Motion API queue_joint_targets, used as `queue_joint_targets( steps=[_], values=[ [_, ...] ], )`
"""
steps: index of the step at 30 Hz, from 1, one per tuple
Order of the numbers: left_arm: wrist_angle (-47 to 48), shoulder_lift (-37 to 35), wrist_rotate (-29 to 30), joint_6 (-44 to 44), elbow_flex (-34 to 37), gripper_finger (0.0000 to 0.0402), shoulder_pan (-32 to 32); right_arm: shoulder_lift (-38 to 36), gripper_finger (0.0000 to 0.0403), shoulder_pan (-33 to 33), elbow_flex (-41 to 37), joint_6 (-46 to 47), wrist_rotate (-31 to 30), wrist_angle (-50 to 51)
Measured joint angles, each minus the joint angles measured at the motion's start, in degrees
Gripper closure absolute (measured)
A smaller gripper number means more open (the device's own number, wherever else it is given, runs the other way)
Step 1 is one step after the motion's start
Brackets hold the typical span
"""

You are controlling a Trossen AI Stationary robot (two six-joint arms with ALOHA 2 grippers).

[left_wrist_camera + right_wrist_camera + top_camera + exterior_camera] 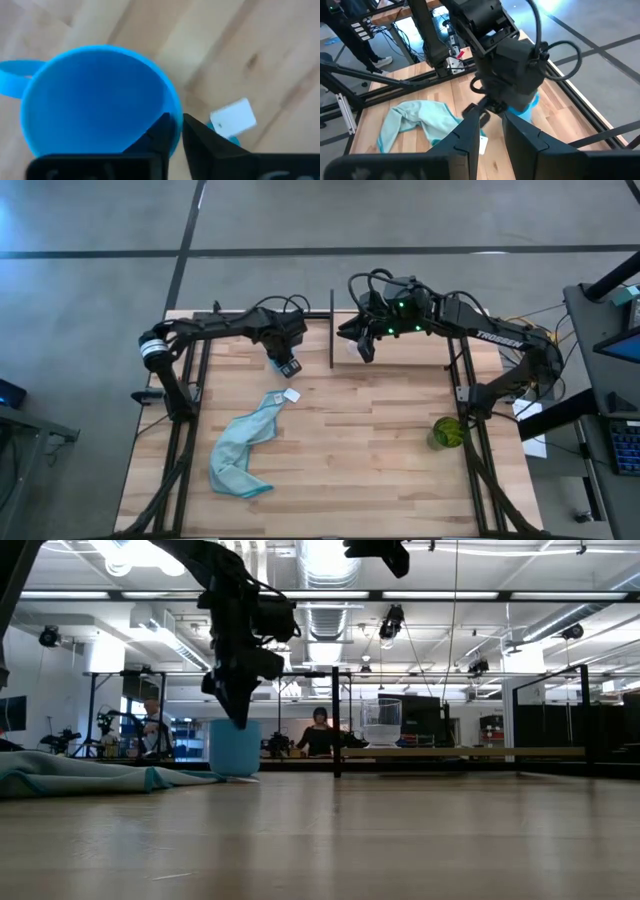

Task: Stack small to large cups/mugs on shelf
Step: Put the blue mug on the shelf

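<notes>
The bright blue mug (95, 100) stands upright on the tabletop left of the shelf, and also shows in the low view (235, 748). My left gripper (287, 365) comes down on it and is shut on its rim. The pale wooden shelf (410, 352) lies at the far middle, and the small clear cup (380, 725) stands on it. My right gripper (493, 117) hovers above the shelf's left end (365, 345), slightly open and empty. The olive-green cup (447, 432) stands on its base at the table's right side. My left gripper pinches the mug's rim wall (172, 107) on the side opposite the handle (12, 82), one finger inside the mug and one outside. The fingers come from above, pointing down. The mug is upright, its base at table level; it is not lifted.
A light blue cloth (245, 452) lies crumpled on the table's near left, with a white tag (232, 119) beside the mug. A black upright rod (331, 330) marks the shelf's left end. People stand in the room beyond the table (320, 735).
</notes>
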State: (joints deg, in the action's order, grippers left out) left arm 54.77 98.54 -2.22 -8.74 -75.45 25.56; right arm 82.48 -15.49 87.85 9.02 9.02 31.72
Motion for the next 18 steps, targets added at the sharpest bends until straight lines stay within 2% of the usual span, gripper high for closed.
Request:
queue_joint_targets(
  steps=[2, 7, 9, 18],
  values=[
    [0.48, -0.02, -0.32, -0.11, 0.10, 0.0393, -1.09, -0.02, 0.0323, 0.00, 0.00, 0.00, 0.00, 0.78],
    [2.26, -0.85, -3.46, -0.09, -2.10, 0.0400, -5.24, -0.02, 0.0323, 0.00, 0.00, -0.31, -0.02, 5.12],
    [2.21, -1.20, -5.08, -1.00, -3.12, 0.0400, -8.22, -0.02, 0.0323, 0.00, 0.00, -0.48, 0.00, 7.04],
    [-0.92, -1.09, -5.10, -10.39, -5.55, 0.0401, -24.87, -0.24, 0.0323, 0.00, 0.00, -1.37, -0.01, 16.60]
  ],
)
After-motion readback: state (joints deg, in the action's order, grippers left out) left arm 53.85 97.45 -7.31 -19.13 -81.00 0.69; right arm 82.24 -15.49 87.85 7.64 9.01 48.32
